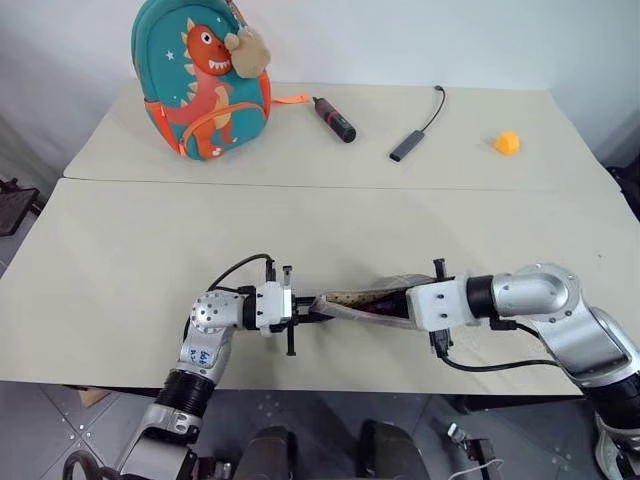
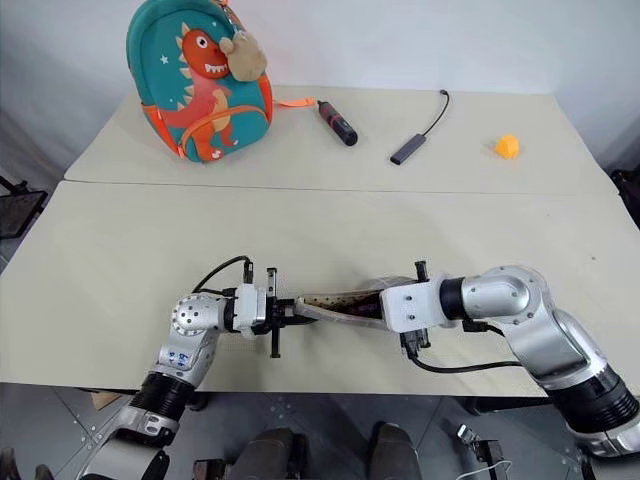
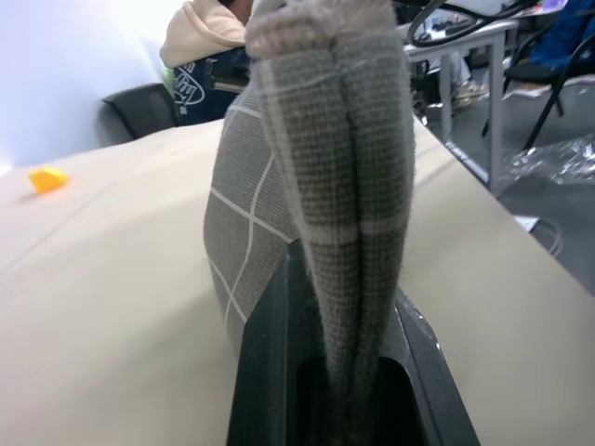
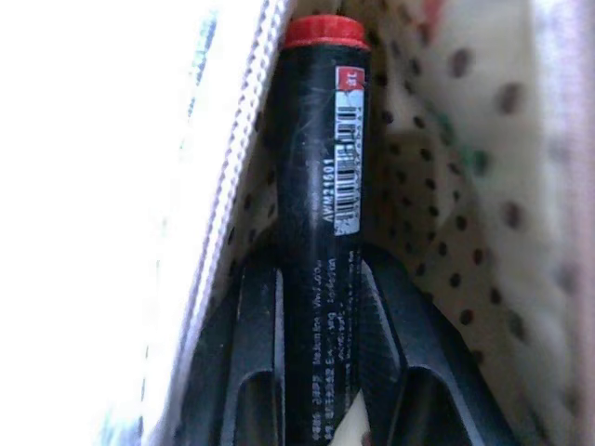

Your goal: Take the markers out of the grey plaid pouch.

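- Grey plaid pouch (image 1: 362, 299) held above the near edge of the surface (image 1: 120, 270), stretched between both arms.
- Left jaws (image 3: 349, 372) clenched on one pouch end.
- Right jaws (image 4: 316, 307) inside the pouch's dotted lining, grasping a black marker with red end (image 4: 319, 139).
- Teal dinosaur backpack (image 1: 203, 80) far behind the pouch.

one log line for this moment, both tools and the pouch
left tool: shut on grey plaid pouch end | right tool: inside pouch, shut on black marker with red end | pouch: held above table
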Action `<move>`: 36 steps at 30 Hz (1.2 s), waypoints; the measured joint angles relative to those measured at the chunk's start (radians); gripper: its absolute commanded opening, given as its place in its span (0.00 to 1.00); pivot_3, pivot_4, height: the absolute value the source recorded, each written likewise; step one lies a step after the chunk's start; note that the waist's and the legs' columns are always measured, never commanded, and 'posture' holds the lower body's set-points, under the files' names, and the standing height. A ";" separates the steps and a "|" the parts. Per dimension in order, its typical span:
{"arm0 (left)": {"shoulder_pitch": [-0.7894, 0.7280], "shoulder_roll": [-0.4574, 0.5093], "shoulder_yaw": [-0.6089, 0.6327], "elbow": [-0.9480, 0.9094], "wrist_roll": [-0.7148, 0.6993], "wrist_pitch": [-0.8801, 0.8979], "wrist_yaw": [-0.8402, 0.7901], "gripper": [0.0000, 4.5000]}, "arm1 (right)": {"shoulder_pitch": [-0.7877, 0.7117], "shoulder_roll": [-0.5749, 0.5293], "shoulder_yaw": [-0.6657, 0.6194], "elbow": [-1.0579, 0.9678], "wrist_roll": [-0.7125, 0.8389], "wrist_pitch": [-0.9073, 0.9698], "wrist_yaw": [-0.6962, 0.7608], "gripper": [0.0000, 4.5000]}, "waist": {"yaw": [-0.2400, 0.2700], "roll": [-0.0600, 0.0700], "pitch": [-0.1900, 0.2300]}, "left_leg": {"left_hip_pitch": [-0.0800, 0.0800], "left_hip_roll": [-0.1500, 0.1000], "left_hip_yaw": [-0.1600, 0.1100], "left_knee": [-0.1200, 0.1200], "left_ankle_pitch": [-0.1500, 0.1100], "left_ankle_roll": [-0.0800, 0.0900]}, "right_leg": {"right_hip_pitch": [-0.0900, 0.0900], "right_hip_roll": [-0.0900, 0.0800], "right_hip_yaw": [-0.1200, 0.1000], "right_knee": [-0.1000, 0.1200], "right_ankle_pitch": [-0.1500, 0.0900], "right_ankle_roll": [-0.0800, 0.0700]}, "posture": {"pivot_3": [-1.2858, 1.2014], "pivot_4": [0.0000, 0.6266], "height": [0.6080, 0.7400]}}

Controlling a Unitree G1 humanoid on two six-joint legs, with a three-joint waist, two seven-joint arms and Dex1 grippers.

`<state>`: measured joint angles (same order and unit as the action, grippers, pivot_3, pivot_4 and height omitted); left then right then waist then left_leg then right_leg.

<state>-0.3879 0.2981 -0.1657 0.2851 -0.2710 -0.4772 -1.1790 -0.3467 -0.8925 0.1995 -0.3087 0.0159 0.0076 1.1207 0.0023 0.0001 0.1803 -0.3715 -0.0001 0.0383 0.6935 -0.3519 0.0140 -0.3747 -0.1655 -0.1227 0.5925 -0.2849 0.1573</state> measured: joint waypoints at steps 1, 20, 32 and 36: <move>0.002 0.001 0.000 0.004 0.002 -0.017 0.003 0.00 | 0.017 0.004 -0.015 0.009 0.018 -0.039 -0.004 0.14 | 0.001 0.000 0.000 | 0.000 0.000 0.000 0.000 0.000 0.000 | 0.000 0.000 0.000 0.000 0.000 0.000 | 0.52 0.24 1.00; -0.043 0.005 0.017 0.125 -0.046 -0.103 -0.030 0.00 | 0.077 -0.009 -0.375 -0.174 1.051 0.371 -0.260 0.14 | 0.021 0.000 0.001 | 0.000 0.002 -0.006 0.000 0.000 0.000 | 0.000 0.000 0.000 -0.001 0.002 -0.002 | 0.52 0.24 1.00; -0.090 -0.043 0.019 0.199 -0.096 -0.095 -0.148 0.00 | 0.244 -0.266 -0.570 0.315 1.074 0.735 -0.535 0.14 | 0.035 0.001 0.001 | -0.003 0.000 0.003 0.002 -0.003 0.005 | -0.002 -0.001 -0.001 -0.003 0.003 -0.001 | 0.52 0.24 1.00; -0.090 -0.060 0.019 0.203 -0.095 -0.099 -0.153 0.00 | 0.245 -0.266 -0.489 0.393 0.873 0.736 -0.541 0.14 | 0.022 0.002 0.001 | -0.003 0.000 0.004 0.003 -0.003 0.005 | -0.002 -0.001 0.000 -0.003 0.003 0.000 | 0.52 0.24 1.00</move>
<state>-0.4776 0.2377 -0.1465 0.4882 -0.3660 -0.5759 -1.3317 -0.1012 -1.1590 -0.2892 0.0840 0.8893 0.7432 0.5799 0.0240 0.0019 0.1811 -0.3747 0.0003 0.0421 0.6961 -0.3546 0.0189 -0.3763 -0.1664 -0.1227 0.5899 -0.2814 0.1568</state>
